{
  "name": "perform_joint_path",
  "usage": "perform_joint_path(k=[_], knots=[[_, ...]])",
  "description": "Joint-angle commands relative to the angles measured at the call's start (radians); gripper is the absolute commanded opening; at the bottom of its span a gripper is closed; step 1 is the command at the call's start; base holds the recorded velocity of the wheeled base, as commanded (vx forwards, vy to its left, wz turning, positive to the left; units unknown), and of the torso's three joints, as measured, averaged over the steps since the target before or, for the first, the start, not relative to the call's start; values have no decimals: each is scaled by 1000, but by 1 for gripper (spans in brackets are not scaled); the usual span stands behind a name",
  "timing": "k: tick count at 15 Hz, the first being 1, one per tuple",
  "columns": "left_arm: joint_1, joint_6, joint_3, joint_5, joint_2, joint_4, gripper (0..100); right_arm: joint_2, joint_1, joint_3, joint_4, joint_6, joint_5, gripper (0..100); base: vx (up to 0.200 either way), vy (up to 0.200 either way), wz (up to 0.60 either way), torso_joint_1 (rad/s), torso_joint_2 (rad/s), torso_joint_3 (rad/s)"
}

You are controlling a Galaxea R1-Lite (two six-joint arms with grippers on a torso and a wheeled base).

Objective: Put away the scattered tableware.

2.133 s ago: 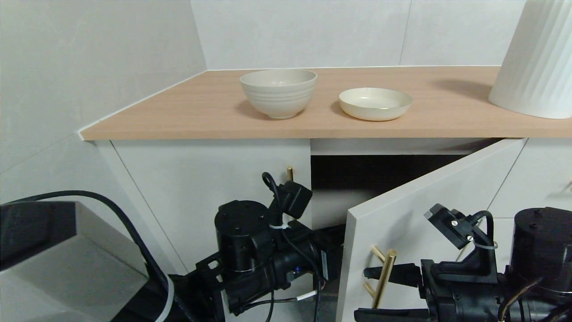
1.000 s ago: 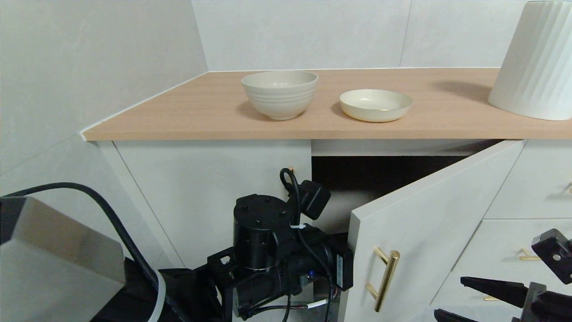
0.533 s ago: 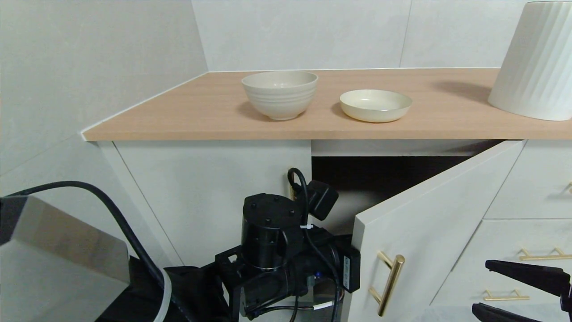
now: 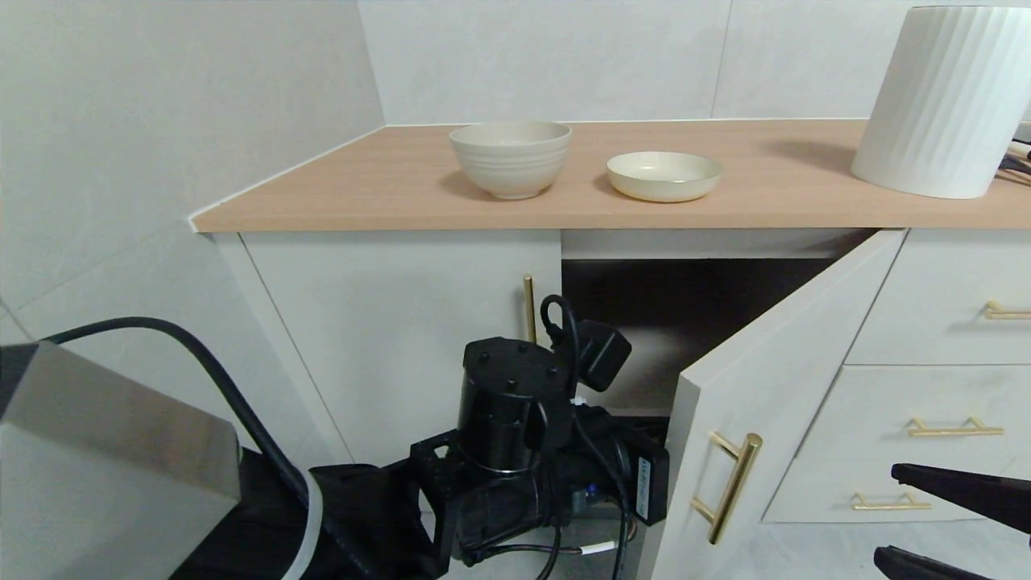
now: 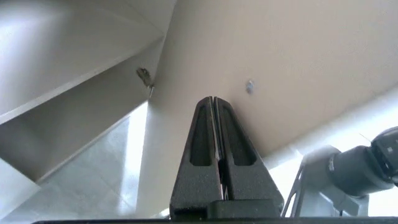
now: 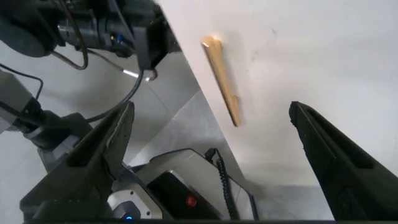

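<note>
Down low before the cabinet, I have the left arm (image 4: 515, 427) sitting at the mouth of the open compartment (image 4: 644, 322). In its wrist view the left gripper (image 5: 212, 102) faces a pale panel, with its fingers pressed flat together and nothing between them. I see the right gripper (image 4: 886, 511) at the lower right, outside the open cabinet door (image 4: 773, 387), with its fingers spread wide and empty. In its wrist view the door's gold handle (image 6: 222, 81) lies between those spread fingers, touching neither. The door's free edge stands out between my two arms, with the dark opening behind it and the drawers (image 4: 926, 427) to its right. The countertop (image 4: 387, 185) has its front edge above both arms. The bowl (image 4: 511, 157) and the shallow dish (image 4: 664, 175) sit on it side by side, not touching, with the bowl to the left. Both are well above and apart from either set of jaws. A white ribbed container (image 4: 946, 101) stands at the counter's right end.
</note>
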Motion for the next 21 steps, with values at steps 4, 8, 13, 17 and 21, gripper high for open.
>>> perform_joint_path(k=[4, 8, 13, 17, 21], knots=[[-12, -1, -37, 2, 30, 3, 0, -16, -1, -2, -1, 0, 0, 100, 0, 0, 0, 0, 0, 0], [-12, -2, -79, 4, 39, 37, 0, -22, -1, -4, -1, 0, 0, 100, -150, 0, 0, 4, 3, -1], [-13, -1, -146, 14, 90, 43, 0, -43, -2, -21, -1, 0, -1, 100, -40, 0, 0, 0, 0, 0], [-71, -2, -171, 62, 97, 40, 0, -75, -38, -82, 1, 5, -6, 100, 0, 0, 0, 0, 0, 0], [-209, -2, -246, 96, 136, 40, 0, -135, -84, -164, 10, 8, -1, 100, 0, 0, 0, 0, 0, 0]])
